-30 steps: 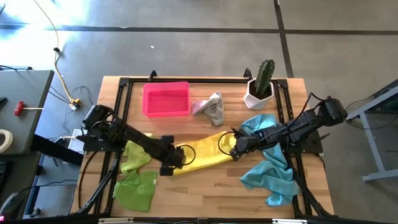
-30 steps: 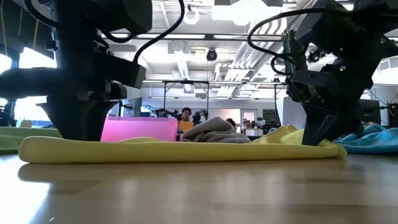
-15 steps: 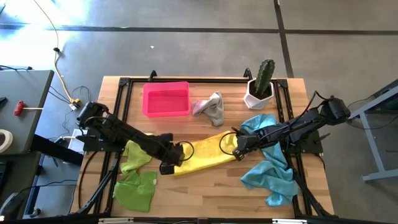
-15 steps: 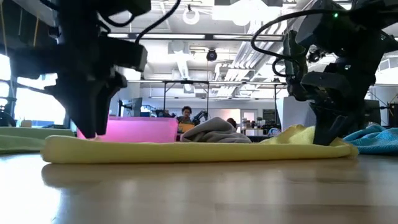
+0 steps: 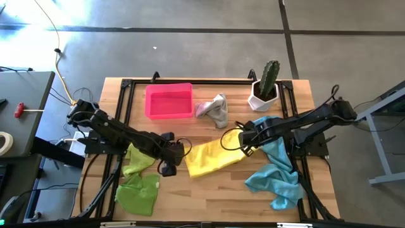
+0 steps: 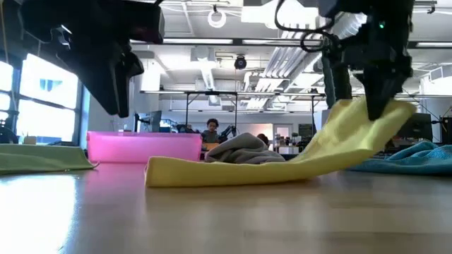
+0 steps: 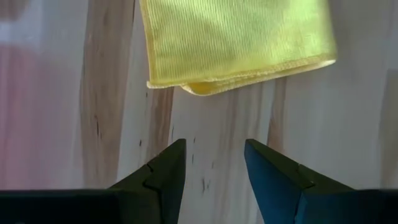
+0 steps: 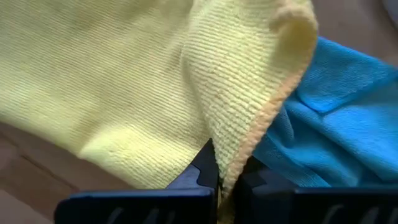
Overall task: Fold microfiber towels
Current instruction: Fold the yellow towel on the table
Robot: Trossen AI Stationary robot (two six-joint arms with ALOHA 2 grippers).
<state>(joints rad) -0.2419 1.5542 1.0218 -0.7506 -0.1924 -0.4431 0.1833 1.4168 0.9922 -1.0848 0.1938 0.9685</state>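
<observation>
The yellow towel (image 5: 212, 157) lies mid-table toward the front, part folded, its right end lifted off the wood by the right gripper (image 5: 245, 140), whose fingers are pinched tight on the hemmed edge; the rest drags flat on the table (image 5: 209, 190). It looks light, soft and limp, sagging from the pinch in the low view, so it should follow a pull readily but will not hold a shape; a hem or corner looks the best place to take hold, as a mid-cloth pinch would likely bunch it. The left gripper (image 5: 166, 166) hovers just off the towel's left end with its fingers apart and nothing between them, the near hem (image 7: 249, 78) lying ahead of them. Bare wood in front of the towel leaves room to lay a fold. To the left lie the lime towel (image 5: 136, 158) and green towel (image 5: 139, 193), to the right the blue towels (image 5: 275, 171), touching the yellow one by the pinch, so a sweep that way could snag them. Farther back are the grey towel (image 5: 214, 109), the pink tray (image 5: 168, 101) and a potted cactus (image 5: 266, 85).
</observation>
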